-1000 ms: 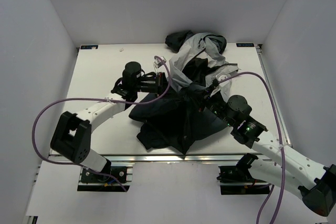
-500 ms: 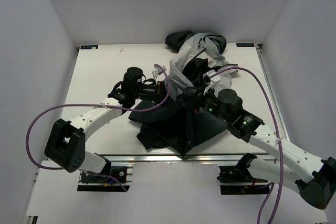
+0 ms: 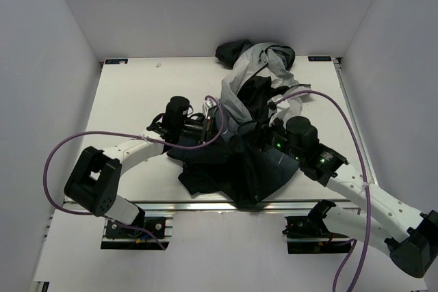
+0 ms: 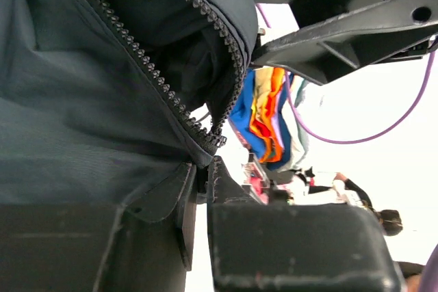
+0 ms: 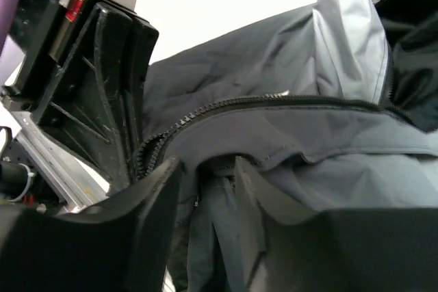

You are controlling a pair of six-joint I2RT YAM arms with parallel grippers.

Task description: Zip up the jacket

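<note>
jacket [image 3: 239, 162]: bunched in the middle of the white table [image 3: 130, 94], its light grey part heaped toward the far edge and its dark charcoal part spread toward the near edge
zipper [image 4: 164, 94]: undone; the dark teeth run along a folded charcoal edge, and in the left wrist view two rows of teeth meet just above the fingers
left gripper [image 3: 211, 128]: reaches in from the left to the heap's left side; jaws pressed together on a flap of dark fabric just below the zipper's end
right gripper [image 3: 263, 138]: reaches in from the right to the heap's middle; jaws opening, letting go of the fabric edge just under the line of teeth
spacing: the two grippers sit near each other across the dark fabric
cables [image 3: 68, 141]: purple, looping off each arm
</note>
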